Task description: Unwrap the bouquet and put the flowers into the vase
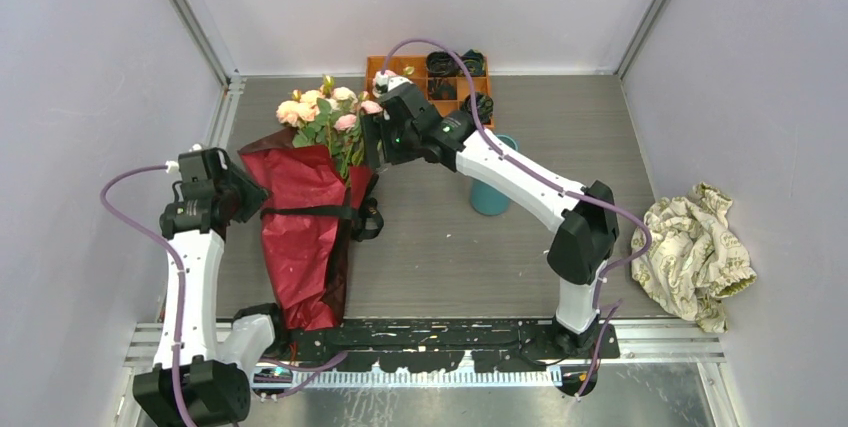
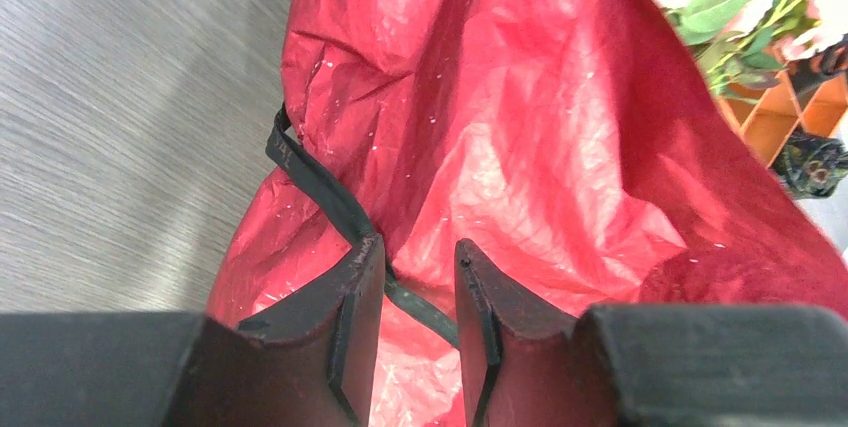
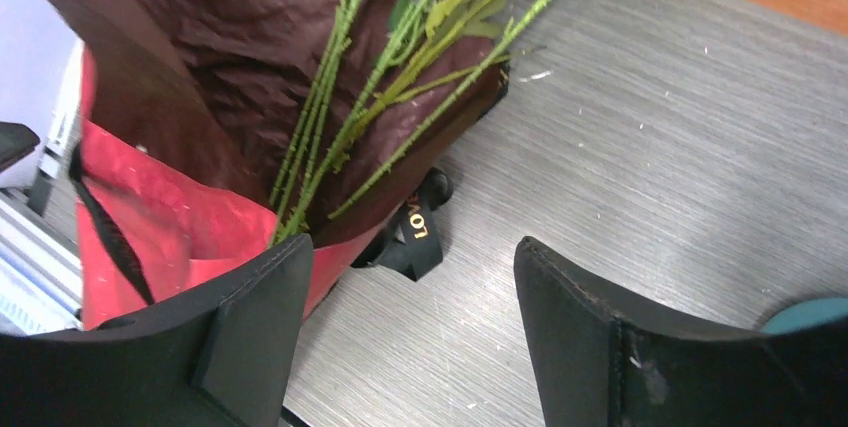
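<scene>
Grey tabletop (image 1: 430,247), bouquet (image 1: 305,217) at nine o'clock; left end effector (image 2: 420,252) slightly parted astride its ribbon (image 2: 310,182), right end effector (image 3: 412,247) wide, both empty. Stems (image 3: 340,117) look thin, bendy: pinch low.

one legible marking found. the black ribbon (image 3: 415,232) tied round the bouquet (image 3: 200,97) carries gold capital letters. they show in the right wrist view, on the loose loop lying on the tabletop (image 3: 650,147) just beside the edge of the wrapping paper. the letters read "lov", running along the length of the strip. the ribbon folds at that point, and any further letter cannot be made out. in the left wrist and top views the ribbon shows no readable print.
</scene>
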Robot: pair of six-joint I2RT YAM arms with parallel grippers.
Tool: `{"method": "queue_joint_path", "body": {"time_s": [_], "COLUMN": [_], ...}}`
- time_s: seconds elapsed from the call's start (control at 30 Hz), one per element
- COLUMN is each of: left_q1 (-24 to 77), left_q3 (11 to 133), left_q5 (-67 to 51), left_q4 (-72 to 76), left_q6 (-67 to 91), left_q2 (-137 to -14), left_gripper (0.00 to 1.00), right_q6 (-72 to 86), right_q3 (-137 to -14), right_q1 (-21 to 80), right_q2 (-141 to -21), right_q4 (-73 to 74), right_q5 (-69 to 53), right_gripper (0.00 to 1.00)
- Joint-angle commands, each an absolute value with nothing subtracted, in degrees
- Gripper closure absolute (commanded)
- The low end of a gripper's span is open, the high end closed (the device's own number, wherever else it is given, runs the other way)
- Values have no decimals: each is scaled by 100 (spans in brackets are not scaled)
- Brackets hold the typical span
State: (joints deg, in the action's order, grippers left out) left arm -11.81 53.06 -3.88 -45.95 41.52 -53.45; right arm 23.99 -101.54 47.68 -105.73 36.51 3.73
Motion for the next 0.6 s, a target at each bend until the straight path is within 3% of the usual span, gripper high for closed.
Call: {"method": "queue_joint_path", "body": {"time_s": [0.0, 0.3, 0.57], "left_q1": [-1228, -1225, -1230], "left_q3": [5894, 6678, 6584], "left_q5": [-164, -238, -351], "left_q4": [-4743, -4782, -4402], "left_q6": [4108, 4256, 4217], "left_q2": [-5074, -5651, -6354], "left_gripper": [66, 62, 62], "right_q6": [2687, 2829, 3020], "right_q3": [-10706, -10863, -10753], "right_q1": [4799, 4883, 4947], "right_q2": [-10409, -11203, -11848], "right_q4": [3891, 4047, 3797], "right_q5": [274, -128, -604], "right_gripper": [21, 21, 21]}}
